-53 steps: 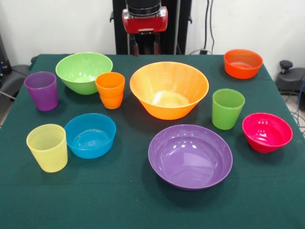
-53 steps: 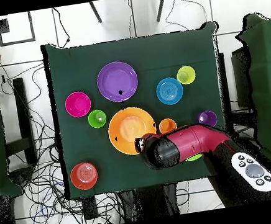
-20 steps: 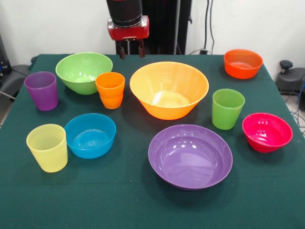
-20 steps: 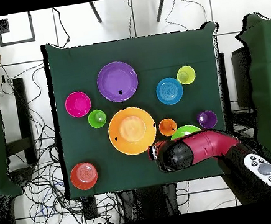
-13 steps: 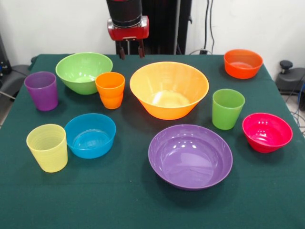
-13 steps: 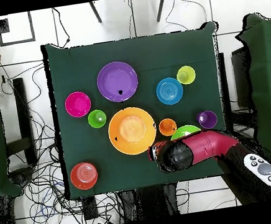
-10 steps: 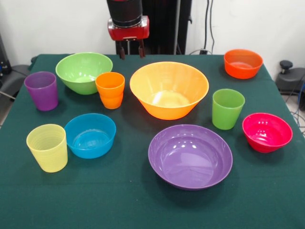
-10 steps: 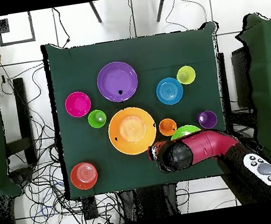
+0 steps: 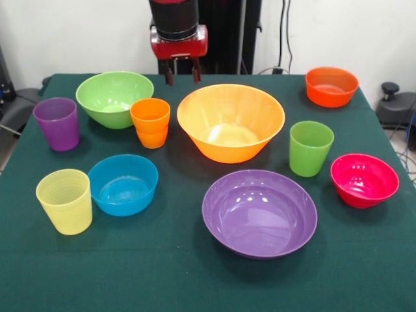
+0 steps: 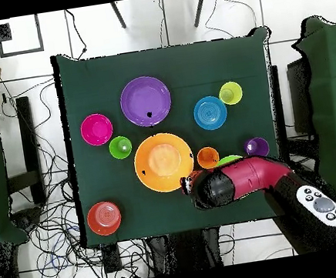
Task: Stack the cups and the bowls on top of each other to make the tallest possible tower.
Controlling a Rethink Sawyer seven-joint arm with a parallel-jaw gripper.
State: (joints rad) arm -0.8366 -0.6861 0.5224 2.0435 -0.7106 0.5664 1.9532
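**A:** On the green table point(image 9: 162, 273), nothing is stacked yet. The large orange-yellow bowl point(image 9: 231, 122) sits near the middle, the wide purple bowl point(image 9: 259, 213) just in front of it, the green cup point(image 9: 311, 148) and pink-red bowl point(image 9: 364, 180) to one side, the orange-red bowl point(image 9: 331, 86) at the far corner.

**B:** And the other side?

**A:** Light green bowl point(image 9: 114, 98), with the orange cup point(image 9: 150, 122) just beside it, then the purple cup point(image 9: 57, 123), blue bowl point(image 9: 123, 184) and pale yellow cup point(image 9: 64, 201), all upright and apart.

**B:** Where is the gripper point(image 9: 182, 73)?

**A:** Above the far edge, between the light green bowl and the orange-yellow one, its two fingers parted and holding nothing. From overhead, the arm point(image 10: 236, 182) covers most of the light green bowl.

**B:** How should the first pick go?

**A:** The orange-yellow bowl looks the natural base, so it may best stay put. I would pinch the purple bowl by its rim, lift it level, and centre it over the base before letting go; glossy plastic may slip.
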